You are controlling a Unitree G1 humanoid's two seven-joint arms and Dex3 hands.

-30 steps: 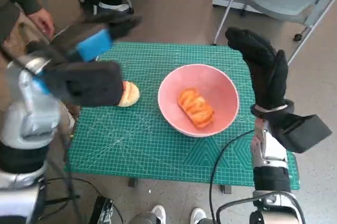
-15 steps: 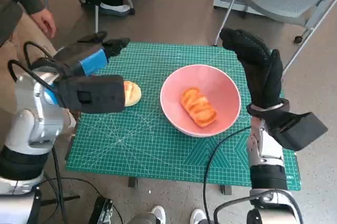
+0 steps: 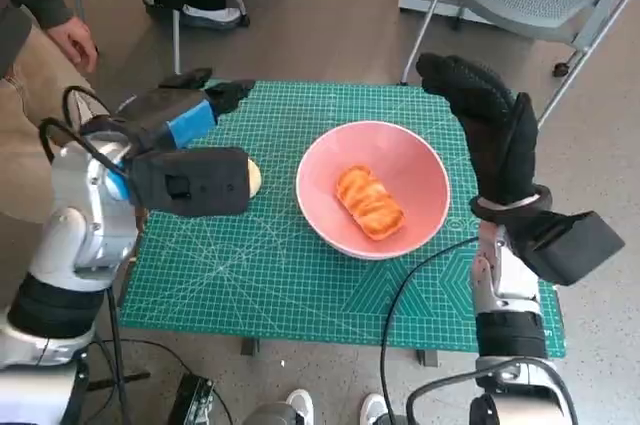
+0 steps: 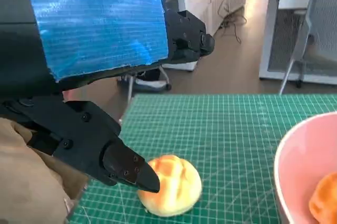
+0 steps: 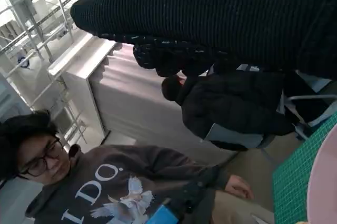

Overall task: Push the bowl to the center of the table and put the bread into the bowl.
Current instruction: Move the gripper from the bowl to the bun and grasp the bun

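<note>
Bowl: the pink bowl [image 3: 375,188] stands on the green cutting mat [image 3: 300,275] near the middle of the table, and an orange ridged pastry [image 3: 370,202] already lies inside it, long axis slanting across the bowl floor

Bread: a pale round bun [image 4: 171,184] rests on the mat outside the bowl, well apart from its rim on the robot's left; in the head view it is mostly hidden behind the left forearm casing, with only a sliver showing

Left hand: the left hand [image 3: 185,110], blue tape over its back, hangs above the mat's left far corner, fingers apart and holding nothing; the wrist view shows one black fingertip [image 4: 142,174] just over the near edge of the bun, but it does not touch

Right hand: the right hand [image 3: 490,125], gloved, is raised upright beside the bowl's right rim, apart from it, fingers extended with nothing in them

Key relation: the bun lies lower than the left fingers and nearer the robot than their tips, with the bowl beyond it toward the robot's right; the left hand is much the nearer, the bowl standing between the bun and the right hand

Judgement: the bowl appears placed, so what remains is probably closing the left hand on the bun and carrying it rightward over the rim

Bystander: a person [image 5: 100,182] sits off the table's left side
</note>
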